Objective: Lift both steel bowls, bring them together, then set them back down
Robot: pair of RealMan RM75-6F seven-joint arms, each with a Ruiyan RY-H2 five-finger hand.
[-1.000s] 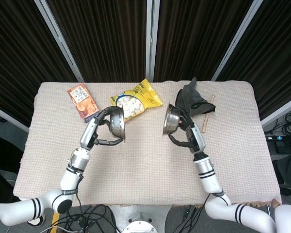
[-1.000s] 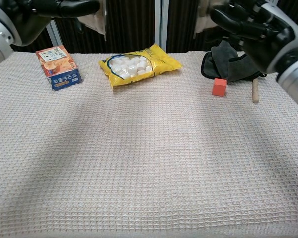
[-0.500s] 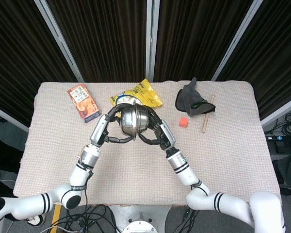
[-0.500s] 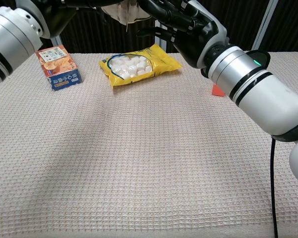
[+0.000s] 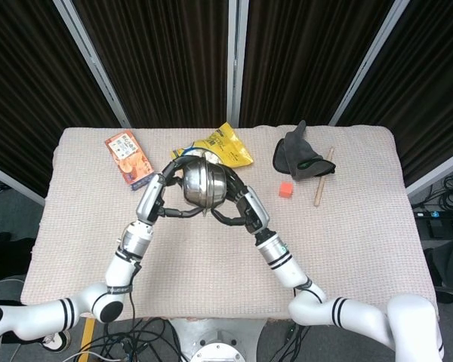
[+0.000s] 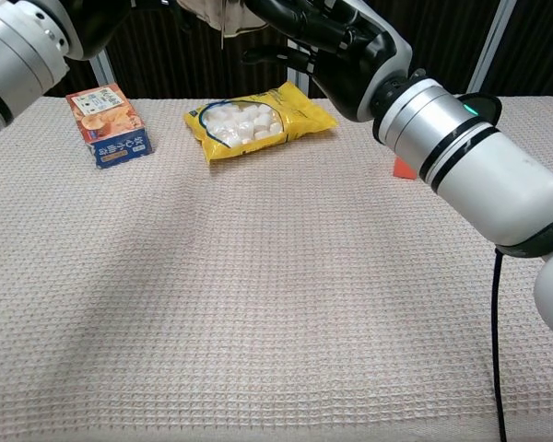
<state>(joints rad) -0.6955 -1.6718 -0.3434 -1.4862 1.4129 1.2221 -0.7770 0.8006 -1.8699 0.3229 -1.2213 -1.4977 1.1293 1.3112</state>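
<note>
Now the two round, shiny steel bowls (image 5: 204, 185) meet rim to rim in the air above the middle of the beige woven tablecloth (image 5: 211, 264), reading in the head view as one ball-like steel shape. The left hand (image 5: 168, 194) grips the left half from its outer side and the right hand (image 5: 238, 207) grips the right half from the opposite side, so each bowl lies straight inward from its own hand and neither arm is nearer the joint. The seam runs roughly front to back, which means parting them calls for a sideways pull, left hand leftward and right hand rightward, before any lowering.

A second ago the bowls were well apart, each tilted with its mouth facing the other; half a second ago they had already closed together, and since then the pair has shifted slightly toward the yellow snack bag (image 5: 220, 151) behind it. The small orange cube (image 5: 285, 190), hidden earlier, now shows.
</note>
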